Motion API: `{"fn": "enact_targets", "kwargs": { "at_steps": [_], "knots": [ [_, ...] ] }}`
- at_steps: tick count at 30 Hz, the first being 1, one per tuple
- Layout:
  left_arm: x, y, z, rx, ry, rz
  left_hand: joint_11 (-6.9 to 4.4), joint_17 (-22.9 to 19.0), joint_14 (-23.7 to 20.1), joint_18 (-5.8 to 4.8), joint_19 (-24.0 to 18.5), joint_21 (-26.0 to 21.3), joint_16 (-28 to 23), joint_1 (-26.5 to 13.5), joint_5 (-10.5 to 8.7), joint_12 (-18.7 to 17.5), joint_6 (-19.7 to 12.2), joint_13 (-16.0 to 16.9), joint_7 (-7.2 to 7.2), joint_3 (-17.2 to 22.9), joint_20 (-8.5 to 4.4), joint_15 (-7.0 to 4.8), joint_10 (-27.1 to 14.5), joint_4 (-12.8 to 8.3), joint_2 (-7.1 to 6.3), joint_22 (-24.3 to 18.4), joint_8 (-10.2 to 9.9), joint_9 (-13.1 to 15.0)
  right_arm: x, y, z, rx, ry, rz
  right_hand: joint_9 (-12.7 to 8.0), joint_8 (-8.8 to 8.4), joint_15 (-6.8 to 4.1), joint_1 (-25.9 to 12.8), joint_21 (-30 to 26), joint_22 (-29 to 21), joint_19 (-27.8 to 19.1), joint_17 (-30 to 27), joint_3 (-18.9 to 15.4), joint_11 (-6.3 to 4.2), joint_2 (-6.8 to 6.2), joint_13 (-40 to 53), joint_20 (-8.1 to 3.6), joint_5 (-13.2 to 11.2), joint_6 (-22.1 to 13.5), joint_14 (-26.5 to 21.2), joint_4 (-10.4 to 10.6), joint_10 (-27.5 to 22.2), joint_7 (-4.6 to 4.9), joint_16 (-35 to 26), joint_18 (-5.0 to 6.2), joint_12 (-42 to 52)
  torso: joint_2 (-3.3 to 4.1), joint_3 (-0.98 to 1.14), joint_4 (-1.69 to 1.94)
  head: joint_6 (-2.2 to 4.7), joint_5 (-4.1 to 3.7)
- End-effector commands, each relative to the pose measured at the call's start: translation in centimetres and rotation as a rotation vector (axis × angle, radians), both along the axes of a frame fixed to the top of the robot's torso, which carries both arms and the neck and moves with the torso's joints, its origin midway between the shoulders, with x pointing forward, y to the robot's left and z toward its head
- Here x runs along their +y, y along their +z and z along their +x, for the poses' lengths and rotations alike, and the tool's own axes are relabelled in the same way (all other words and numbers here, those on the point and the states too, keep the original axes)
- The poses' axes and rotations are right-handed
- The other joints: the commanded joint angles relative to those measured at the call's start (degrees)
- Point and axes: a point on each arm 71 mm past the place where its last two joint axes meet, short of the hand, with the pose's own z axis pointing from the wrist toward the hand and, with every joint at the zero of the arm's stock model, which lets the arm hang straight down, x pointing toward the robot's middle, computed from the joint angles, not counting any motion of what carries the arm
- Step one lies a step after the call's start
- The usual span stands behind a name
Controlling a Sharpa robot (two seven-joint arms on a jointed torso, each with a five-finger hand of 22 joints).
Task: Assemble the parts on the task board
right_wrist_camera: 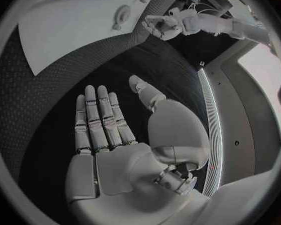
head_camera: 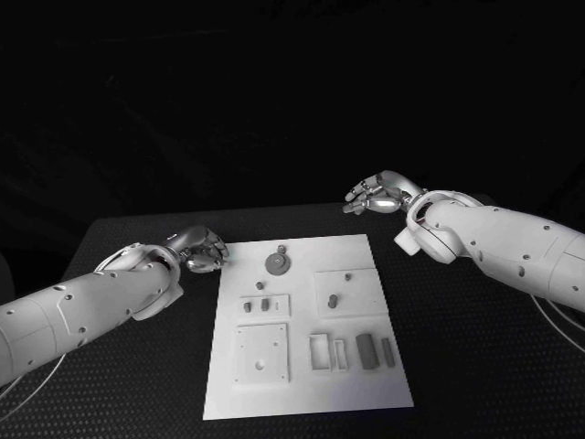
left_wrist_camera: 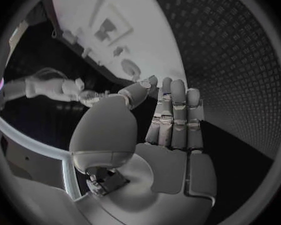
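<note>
Task board [head_camera: 306,366] near edge nearest; small parts [head_camera: 366,347] indistinct; both hands empty

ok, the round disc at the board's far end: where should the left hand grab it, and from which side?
Probably by its rim, from above. The disc lies flat on the board, so only the top and edge are open. The left hand, open, sits just off the board's left edge beside it; a short move in and a pinch across the rim looks easiest.
</note>
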Motion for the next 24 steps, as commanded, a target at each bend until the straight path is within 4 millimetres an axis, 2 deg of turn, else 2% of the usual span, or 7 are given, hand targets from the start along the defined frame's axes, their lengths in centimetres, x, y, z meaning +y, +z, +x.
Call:
{"fn": "enact_targets", "kwargs": {
  "at_steps": [1, 5, 7, 11, 15, 19, 24],
  "knots": [
    [0.8, 1.2, 0.2, 0.118, 0.115, -0.518, 0.57, -0.5, -0.6, -1.12, -1.1, -1.1, -1.7, -1.7, 0.05, -0.5, -1.3, -0.1, 0.36, -2.0, -2.93, 0.97, -1.4, -0.5, 1.26, -0.3, -0.1, 0.0, 0.5, -0.5, -0.8, -0.008, 0.119, -0.162, 0.0, 0.52, -0.39, 1.0, -0.4, -0.3, 1.6, 0.7, 0.3, -0.27, -0.02, 0.1, 0.0, -0.5, 0.8, 1.0, 0.0, 0.9, -0.34, 0.6, 0.83, 0.5, -0.02, 0.14, 0.0, 0.38, -0.25],
    [0.6, 3.5, 0.0, 0.096, 0.033, -0.598, 1.24, -1.2, -2.0, -1.29, -2.6, -2.9, -4.6, -5.1, -0.17, -0.4, -3.2, -0.2, 0.76, -7.1, -2.12, 1.77, -2.9, -1.8, 2.63, -0.7, 1.4, 0.3, 0.5, -1.3, -1.9, -0.038, 0.216, -0.315, 0.3, 1.36, -1.77, 2.0, -0.3, -0.6, 4.9, 2.6, 0.3, -1.32, -0.06, 0.7, -0.05, -0.3, 2.5, 3.6, -0.1, 3.0, -0.97, 2.2, 2.0, 1.5, -0.01, 0.03, 0.31, 0.55, -0.48],
    [0.7, 4.7, -0.2, 0.092, 0.018, -0.652, 1.78, -1.9, -3.8, -1.61, -4.1, -4.4, -6.9, -5.9, -0.16, -0.6, -3.6, -0.3, 0.79, -8.6, -1.39, 2.56, -3.8, -2.6, 2.68, -1.2, 2.1, 0.3, 0.6, -1.7, -2.4, -0.056, 0.244, -0.394, 0.7, 1.9, -2.62, 2.6, 0.1, -0.7, 6.9, 3.8, 0.3, -1.91, -0.22, 1.2, -0.11, -0.2, 3.6, 5.3, 0.0, 4.3, -1.64, 3.3, 2.7, 2.2, -0.09, 0.04, 0.21, 0.59, -0.4],
    [0.7, 5.7, -0.7, 0.109, 0.017, -0.746, 2.23, -3.2, -5.1, -1.71, -5.4, -6.3, -10.9, -6.6, -0.12, -0.8, -4.7, -0.5, 0.9, -10.2, -0.24, 3.79, -4.7, -3.9, 2.93, -1.8, 2.9, 0.1, 0.9, -2.3, -3.3, -0.098, 0.28, -0.51, 1.1, 2.14, -3.83, 3.4, 0.6, -0.7, 9.9, 5.6, 0.5, -2.47, -0.9, 1.9, -0.15, -0.5, 4.3, 7.5, 0.0, 5.5, -1.99, 4.6, 3.71, 2.7, -0.19, 0.08, 0.22, 0.62, -0.35],
    [0.2, 5.8, -1.0, 0.141, 0.035, -0.838, 2.23, -3.5, -4.8, -1.44, -5.3, -7.0, -12.7, -6.2, -0.01, -0.8, -4.8, -0.6, 0.78, -10.2, 0.22, 4.21, -4.6, -4.7, 3.23, -2.0, 3.6, -0.1, 1.5, -3.1, -4.2, -0.141, 0.312, -0.615, 1.5, 2.38, -5.29, 4.3, 2.3, 0.2, 13.7, 8.1, 0.5, -3.08, -1.89, 2.9, -0.47, -0.6, 5.3, 10.2, -0.1, 6.8, -2.34, 6.2, 4.79, 3.3, -0.12, 0.1, 0.14, 0.66, -0.12],
    [-0.4, 5.8, -1.2, 0.151, 0.027, -0.859, 2.23, -3.4, -4.6, -1.38, -5.2, -7.1, -13.1, -6.0, 0.03, -0.8, -4.9, -0.7, 0.89, -10.2, 0.29, 4.24, -4.6, -5.0, 3.35, -2.0, 3.7, -0.2, 2.2, -3.9, -4.9, -0.156, 0.34, -0.687, 1.7, 2.36, -6.67, 4.8, 4.1, 1.2, 16.9, 10.8, 2.0, -3.47, -2.92, 3.8, -1.63, -0.8, 6.0, 13.0, 0.0, 7.7, -2.45, 7.6, 4.82, 3.4, -0.04, -0.04, 0.15, 0.51, -0.02],
    [-0.6, 5.8, -1.2, 0.147, 0.024, -0.864, 2.22, -3.4, -4.5, -1.36, -5.1, -7.1, -13.3, -6.0, 0.05, -0.7, -4.9, -0.7, 0.9, -10.2, 0.33, 4.27, -4.5, -5.1, 3.4, -2.0, 3.8, -0.2, 3.1, -4.7, -5.6, -0.177, 0.359, -0.739, 1.7, 1.9, -7.32, 4.5, 5.1, 2.2, 18.4, 13.1, 4.1, -3.25, -4.01, 4.4, -2.33, -1.2, 6.1, 14.4, 0.0, 7.4, -2.43, 7.6, 4.82, 2.3, -0.03, -0.01, 0.17, 0.23, 0.42]
  ]
}}
